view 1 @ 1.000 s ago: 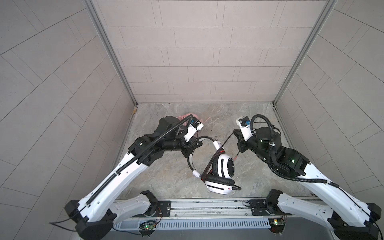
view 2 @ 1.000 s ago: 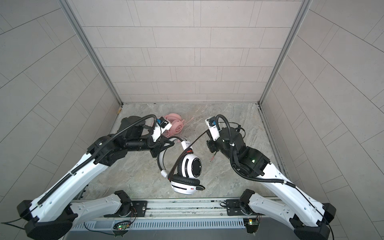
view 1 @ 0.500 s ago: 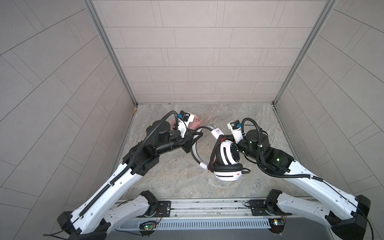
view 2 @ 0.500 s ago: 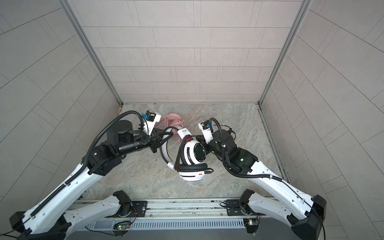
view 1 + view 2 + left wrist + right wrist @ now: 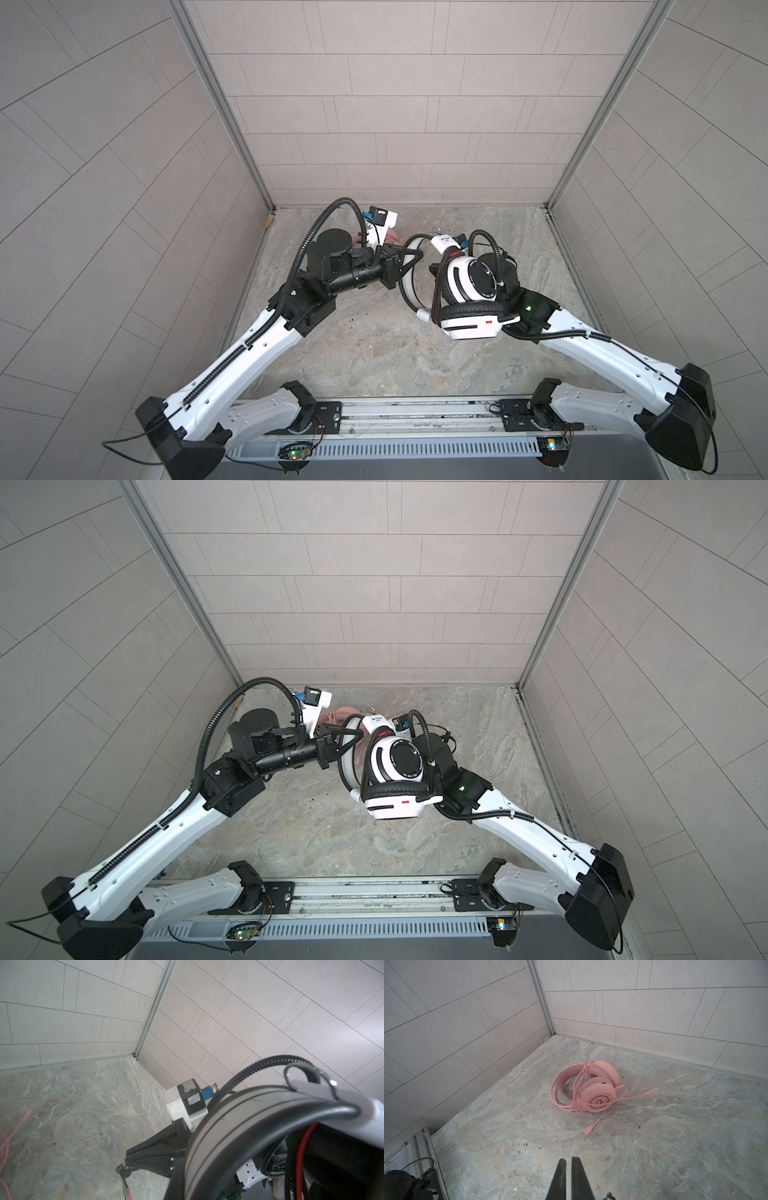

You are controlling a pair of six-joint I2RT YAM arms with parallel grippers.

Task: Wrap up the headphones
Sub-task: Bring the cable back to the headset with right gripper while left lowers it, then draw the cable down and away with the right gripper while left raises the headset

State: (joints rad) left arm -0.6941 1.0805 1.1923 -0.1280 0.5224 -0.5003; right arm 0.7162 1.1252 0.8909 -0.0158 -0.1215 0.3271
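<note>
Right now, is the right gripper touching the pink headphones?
Apart: the right wrist view shows bare table between right gripper and pink headphones.

My left white-and-black jointed arm (image 5: 257, 345) reaches forward, elbow bent, with its black cylindrical wrist (image 5: 353, 276) level and pointing toward the middle. Its black wedge-fingered left gripper (image 5: 419, 252) is clamped tight. My right white-and-black arm (image 5: 590, 345) folds inward. The black right gripper (image 5: 569, 1160) is pinched almost together and tilts down toward the far left.
</note>
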